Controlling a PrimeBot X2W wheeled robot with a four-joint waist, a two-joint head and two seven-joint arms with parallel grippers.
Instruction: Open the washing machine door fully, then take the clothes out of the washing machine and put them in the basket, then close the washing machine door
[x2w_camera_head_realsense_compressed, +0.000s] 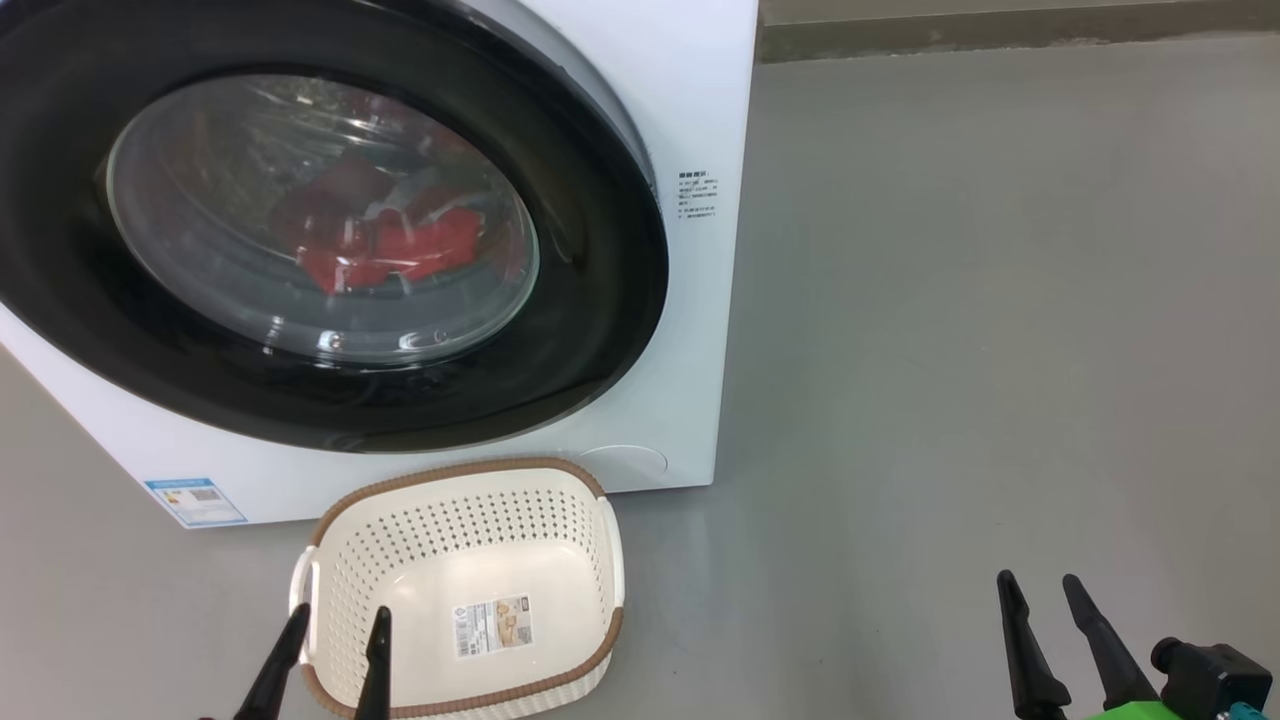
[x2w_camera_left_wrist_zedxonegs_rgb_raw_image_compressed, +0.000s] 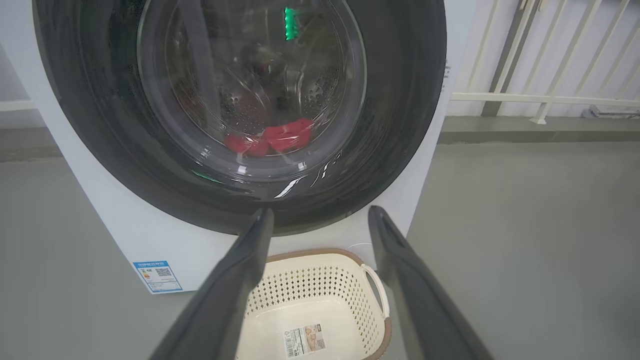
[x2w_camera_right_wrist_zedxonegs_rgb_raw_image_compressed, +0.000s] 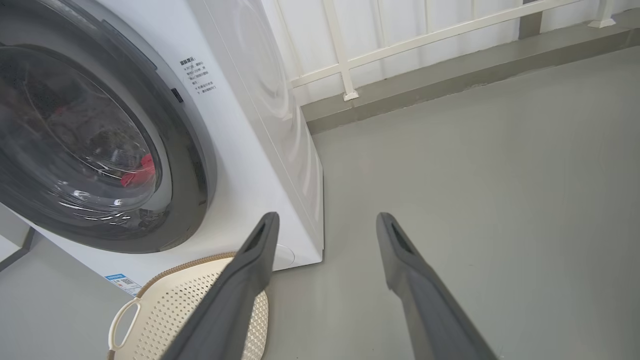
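— So, what do you see?
— Your washing machine door is shut, red clothes behind its glass. The basket sits just before the washing machine. Your left gripper (near the basket) and right gripper hover, fingers apart.

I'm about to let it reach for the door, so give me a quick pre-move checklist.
1. Fully open washing machine door: not ok, it is shut.
2. Red clothes inside: ok.
3. Upright, empty basket before the washing machine: ok.
4. Open, empty left gripper: ok.
5. Open, empty right gripper: ok.
6. Side the door swings to: cannot tell.
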